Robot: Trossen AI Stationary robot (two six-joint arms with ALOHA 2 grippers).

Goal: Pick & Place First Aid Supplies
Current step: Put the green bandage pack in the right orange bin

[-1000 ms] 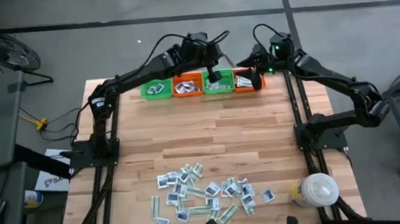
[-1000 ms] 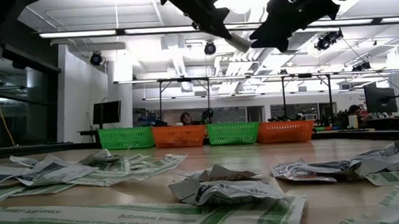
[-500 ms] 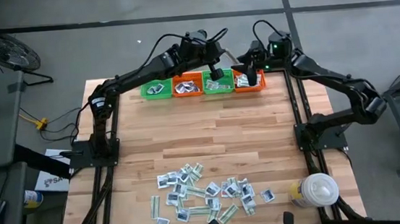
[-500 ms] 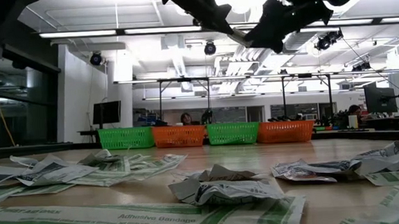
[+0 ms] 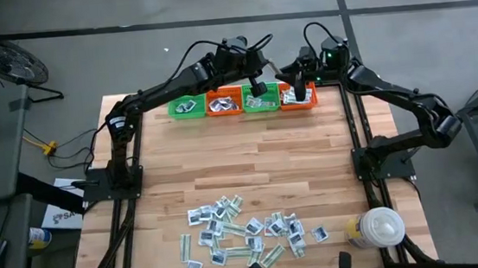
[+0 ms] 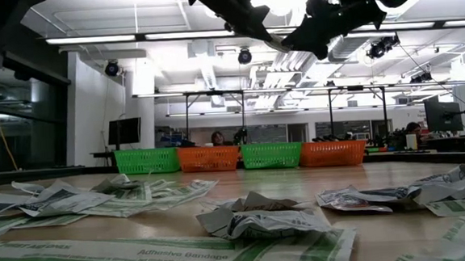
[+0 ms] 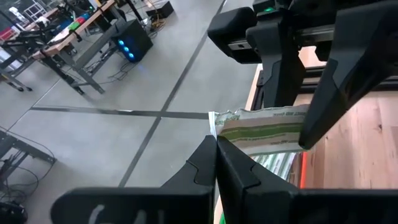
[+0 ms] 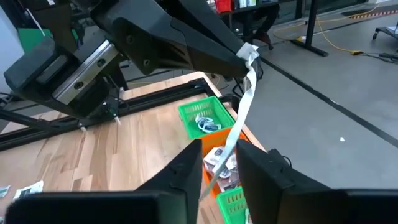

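Observation:
My left gripper [image 7: 216, 149] is shut on a narrow pale-green strip packet [image 7: 267, 129], held high over the row of baskets at the table's far edge. In the right wrist view the strip [image 8: 239, 115] hangs from the left gripper's tips [image 8: 239, 59] down between the fingers of my right gripper [image 8: 221, 165], which stand open on either side of it. Many more first aid supplies [image 5: 248, 233] lie loose on the wood near the front edge. My left gripper pinches one end of the strip [image 7: 219, 127] between its two fingertips, coming from the table's left. The strip is lifted clear and droops slack beyond the tips, its free part [image 8: 231, 140] hanging. My right gripper has the strip's lower part between its fingers; I cannot tell whether a finger touches it.
Green and orange baskets [image 5: 186, 107] [image 5: 223, 103] [image 5: 261, 103] [image 5: 297, 103] line the far edge and hold some packets. A big white round lidded container [image 5: 377, 226] stands at the front right. Bare wood [image 5: 241, 155] lies between the baskets and the pile.
My right gripper has tipped its fingers and shifted a little toward the left gripper's strip. The left gripper has kept still with the strip.

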